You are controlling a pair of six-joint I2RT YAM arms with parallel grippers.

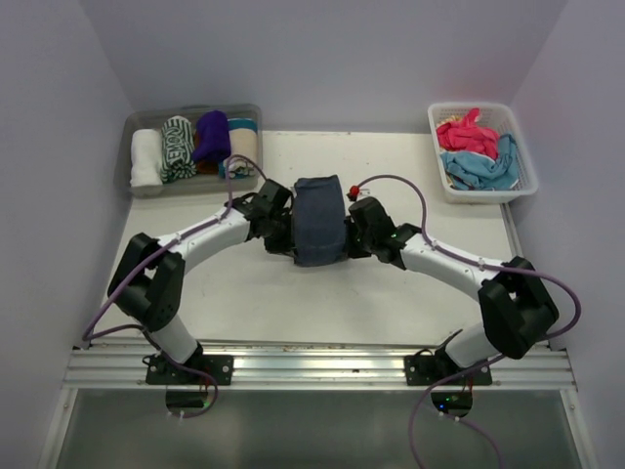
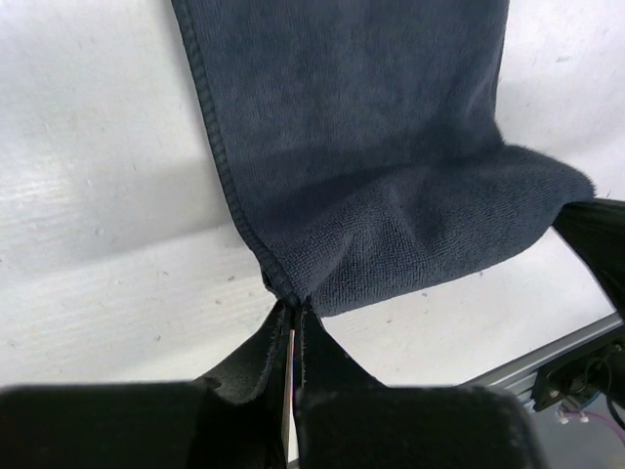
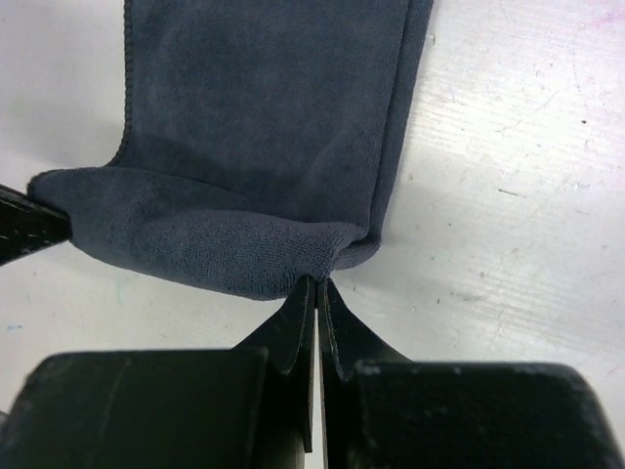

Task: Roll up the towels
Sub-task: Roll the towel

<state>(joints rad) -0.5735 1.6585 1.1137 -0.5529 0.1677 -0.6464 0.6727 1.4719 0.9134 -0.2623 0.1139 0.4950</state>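
Note:
A dark navy towel point(image 1: 318, 220) lies folded lengthwise in the middle of the table, its near end lifted and curled over. My left gripper point(image 2: 291, 303) is shut on the towel's point(image 2: 361, 147) near left corner. My right gripper point(image 3: 319, 280) is shut on the near right corner of the same towel point(image 3: 264, 127). In the top view the left gripper point(image 1: 283, 234) and right gripper point(image 1: 354, 234) flank the towel's near end. Rolled towels, white point(image 1: 145, 157), green-patterned point(image 1: 178, 148) and purple point(image 1: 212, 135), sit in the clear tub. Pink point(image 1: 465, 132) and light blue point(image 1: 483, 168) towels lie crumpled in the white basket.
The clear plastic tub point(image 1: 137, 186) stands at the back left and the white lattice basket point(image 1: 528, 176) at the back right. A metal rail point(image 1: 312, 366) runs along the near table edge by the arm bases.

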